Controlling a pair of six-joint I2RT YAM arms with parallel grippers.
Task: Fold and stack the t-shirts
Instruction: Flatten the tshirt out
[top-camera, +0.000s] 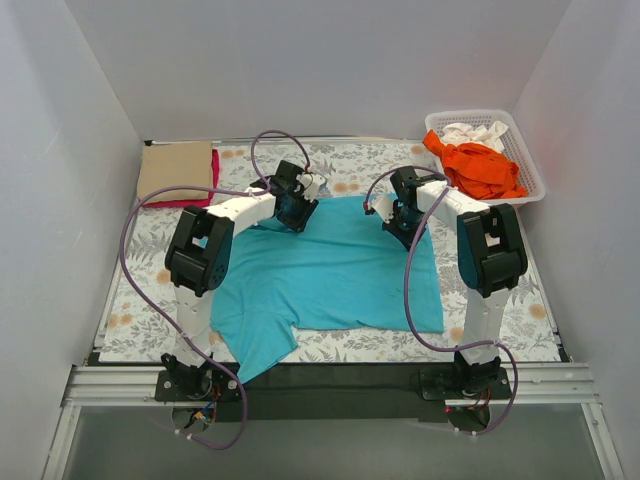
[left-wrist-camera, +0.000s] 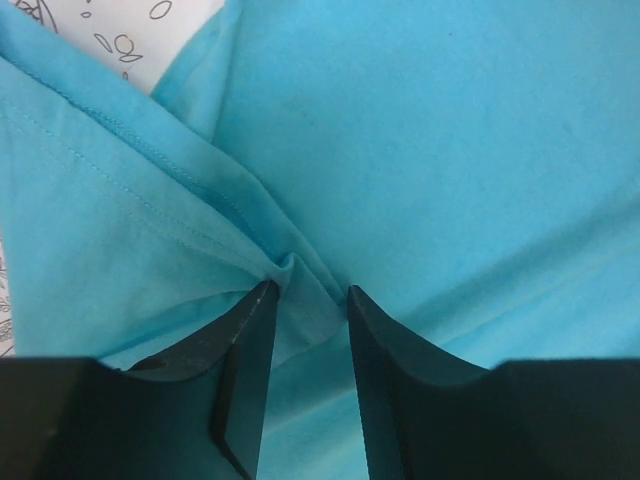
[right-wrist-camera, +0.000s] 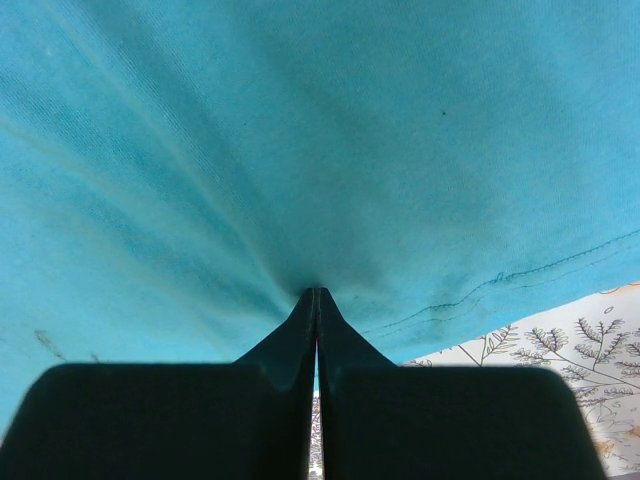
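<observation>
Five t-shirts are in view, and only one lies spread out: the turquoise t-shirt, which lies across the middle of the grey-and-orange floral table cloth, with one sleeve trailing towards the near edge by the left arm's base. Two arms reach over its far edge, one near each far corner.

The left tool sits on the shirt's far-left part. Its two fingers stand apart, and a puckered ridge of turquoise cloth rises between their tips, beside a stitched hem. The right tool is at the far-right part. Its two fingers are pressed together, clamped on the turquoise cloth, and creases fan out from their tips.

One white plastic lattice basket stands at the far-right corner and holds two crumpled shirts: one orange t-shirt, and one white t-shirt behind it. At the far-left corner one folded tan t-shirt lies on one magenta t-shirt, of which only the edges show.
</observation>
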